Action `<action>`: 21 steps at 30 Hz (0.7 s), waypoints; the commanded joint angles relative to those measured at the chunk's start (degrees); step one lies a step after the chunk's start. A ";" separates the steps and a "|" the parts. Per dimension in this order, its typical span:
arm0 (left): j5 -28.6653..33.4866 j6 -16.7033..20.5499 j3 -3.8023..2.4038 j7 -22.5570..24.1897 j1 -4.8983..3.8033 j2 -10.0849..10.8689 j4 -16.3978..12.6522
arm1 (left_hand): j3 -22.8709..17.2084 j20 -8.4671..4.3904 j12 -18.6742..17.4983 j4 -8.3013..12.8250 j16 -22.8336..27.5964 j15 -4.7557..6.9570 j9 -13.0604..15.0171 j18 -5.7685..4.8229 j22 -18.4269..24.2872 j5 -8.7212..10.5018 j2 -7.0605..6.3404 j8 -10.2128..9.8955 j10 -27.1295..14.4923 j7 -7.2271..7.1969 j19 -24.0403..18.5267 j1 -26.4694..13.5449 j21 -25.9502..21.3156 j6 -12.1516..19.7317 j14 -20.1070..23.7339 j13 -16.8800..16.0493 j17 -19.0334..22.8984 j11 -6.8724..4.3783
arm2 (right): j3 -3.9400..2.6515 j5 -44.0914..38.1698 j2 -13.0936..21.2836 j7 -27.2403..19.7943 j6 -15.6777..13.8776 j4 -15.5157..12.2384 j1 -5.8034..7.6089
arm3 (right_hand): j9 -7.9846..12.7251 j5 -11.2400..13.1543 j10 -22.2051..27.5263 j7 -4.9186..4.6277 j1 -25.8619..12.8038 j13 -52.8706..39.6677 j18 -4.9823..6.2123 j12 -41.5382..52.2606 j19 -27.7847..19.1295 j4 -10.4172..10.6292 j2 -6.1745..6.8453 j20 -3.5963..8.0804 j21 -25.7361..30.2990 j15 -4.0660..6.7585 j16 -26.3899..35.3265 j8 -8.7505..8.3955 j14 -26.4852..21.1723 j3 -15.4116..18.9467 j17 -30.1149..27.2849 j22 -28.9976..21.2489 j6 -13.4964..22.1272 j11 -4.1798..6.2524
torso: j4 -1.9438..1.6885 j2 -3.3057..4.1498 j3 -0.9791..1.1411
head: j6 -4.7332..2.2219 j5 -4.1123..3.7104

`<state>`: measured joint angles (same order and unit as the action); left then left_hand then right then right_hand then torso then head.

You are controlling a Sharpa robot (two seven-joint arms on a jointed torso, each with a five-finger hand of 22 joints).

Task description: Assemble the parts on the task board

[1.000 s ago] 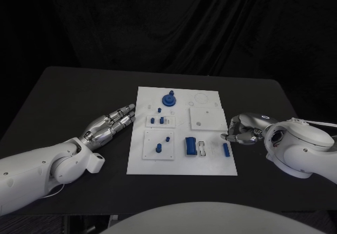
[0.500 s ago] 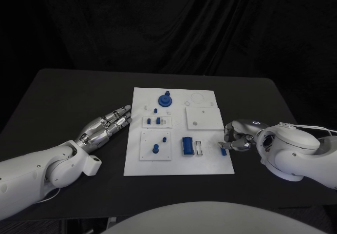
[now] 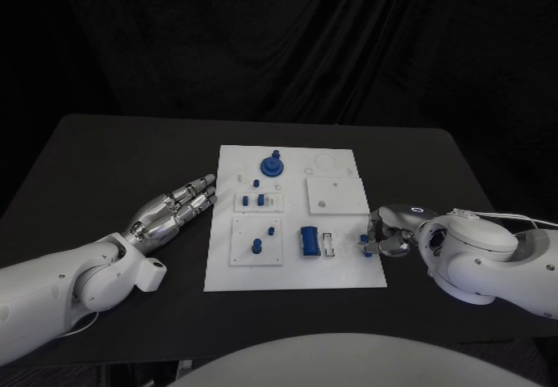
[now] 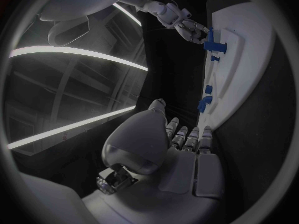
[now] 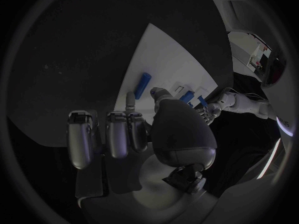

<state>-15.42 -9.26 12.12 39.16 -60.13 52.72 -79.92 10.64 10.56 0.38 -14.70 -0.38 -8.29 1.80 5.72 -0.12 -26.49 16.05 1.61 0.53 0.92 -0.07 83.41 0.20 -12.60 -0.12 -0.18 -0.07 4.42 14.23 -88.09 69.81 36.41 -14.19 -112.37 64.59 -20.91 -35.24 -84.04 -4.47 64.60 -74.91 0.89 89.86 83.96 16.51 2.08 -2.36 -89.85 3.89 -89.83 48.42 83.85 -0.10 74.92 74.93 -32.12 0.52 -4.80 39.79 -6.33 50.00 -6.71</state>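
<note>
silver fingers [image 3: 195, 193] of our left hand [image 3: 172, 209] lie straight and apart, holding nothing, tips just short of the task board's [image 3: 293, 276] left edge, with bare black table [image 3: 116, 161] beside them. our right hand [image 3: 387, 232] sits at the board's right edge, fingers curled down beside a small blue bar [image 3: 368, 245] that lies there; we cannot tell whether they pinch it or only touch it. in the right wrist view that bar [image 5: 144, 85] lies on the white surface just past the fingertips [image 5: 130, 102].

on the board we count two raised white blocks on the left side: the upper block [image 3: 260, 201] carries two small blue pegs, the lower block [image 3: 258, 240] two. a third raised white square plate [image 3: 337, 195] sits on the right side, with nothing blue on it. a round blue knob [image 3: 273, 165] stands near the far edge, and beside it is one faint ring outline [image 3: 328, 164]. one larger blue block [image 3: 310, 241] stands near the middle, with a small pale piece [image 3: 333, 244] between it and the bar.

the board's near strip is plain white, and dark table runs all round it, narrow on the far side.
</note>
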 commanded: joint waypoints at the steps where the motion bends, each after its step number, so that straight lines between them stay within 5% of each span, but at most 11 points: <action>1: 0.25 -0.37 -0.02 4.91 0.10 -0.14 -0.01 | -0.23 0.37 -0.20 0.04 0.38 -0.32 0.08 0.62 0.08 -0.30 -0.03 0.25 0.01 0.07 0.11 -0.21 -0.16 -0.16 0.12 -0.01 0.07 0.37 | 0.00 -1.42 -0.21 1.23 1.25 0.23 -0.42 | 0.24 -1.89 -5.96 -0.54 1.15 -15.09 -0.84 0.14 5.95 -0.08 0.19 -0.20 0.01 -0.15 -0.14 -1.60 6.13 -0.70 15.01 15.01 -0.10 -0.35 | 0.00 -0.01 0.03 | 0.00 0.10; 8: 0.25 -0.53 -0.02 4.80 0.11 -0.22 0.19 | -0.25 0.38 -0.20 0.06 0.38 -0.33 0.07 0.63 0.08 -0.31 -0.02 0.24 0.02 0.05 0.11 -0.19 -0.16 -0.12 0.12 -0.01 0.07 0.41 | 0.00 -2.29 -0.82 1.28 2.04 0.62 -1.12 | 0.23 -5.44 -5.96 -0.68 2.01 -15.09 -0.78 0.14 5.83 -0.07 0.27 -0.35 0.22 -0.27 -0.04 -3.42 6.07 -1.50 14.70 14.92 -0.86 -0.48 | -0.01 0.00 0.01 | 0.00 0.07; 15: 0.25 -0.69 -0.02 4.74 0.12 -0.38 0.33 | -0.35 0.42 -0.20 0.15 0.38 -0.37 0.07 0.64 0.08 -0.35 0.01 0.23 0.01 0.05 0.11 -0.10 -0.16 -0.10 0.12 -0.01 0.07 0.54 | -0.01 -2.31 -1.67 0.68 2.23 0.99 -1.80 | 0.17 -5.89 -5.96 -0.64 2.27 -15.09 -0.77 0.14 5.81 -0.13 0.21 -0.36 0.26 -0.26 0.03 -3.61 6.03 -1.74 14.51 14.91 -1.11 -0.46 | 0.01 0.00 0.03 | 0.00 0.04; 21: 0.25 -0.81 -0.02 4.57 0.14 -0.45 0.39 | -0.57 0.50 -0.19 0.38 0.38 -0.43 0.07 0.66 0.08 -0.44 0.08 0.23 0.05 0.14 0.11 0.11 -0.17 -0.10 0.12 -0.02 0.07 0.65 | -0.02 -0.66 -2.48 -0.25 1.41 1.43 -2.06 | -0.12 -11.09 -5.96 -0.47 6.61 -15.09 -0.75 0.14 5.77 -1.44 -0.90 -0.20 0.32 -0.12 0.07 -4.98 6.00 -5.21 14.39 14.88 -2.79 -0.31 | -0.01 0.00 0.01 | 0.00 0.12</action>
<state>-15.42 -9.44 12.12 39.17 -60.12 52.40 -79.46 10.37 10.77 0.38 -14.43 -0.38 -8.29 1.80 5.72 -0.13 -26.73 16.05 1.61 0.53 0.92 0.15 83.41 0.20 -12.60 -0.12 -0.18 -0.06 4.80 13.71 -90.32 67.50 36.33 -13.96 -111.27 63.24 -23.54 -45.72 -84.04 -4.92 70.62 -74.92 0.90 89.86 83.95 15.26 1.37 -2.36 -89.85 3.89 -89.83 45.25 83.85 -4.79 74.92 74.92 -34.67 0.52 -4.80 39.78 -6.31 50.00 -6.60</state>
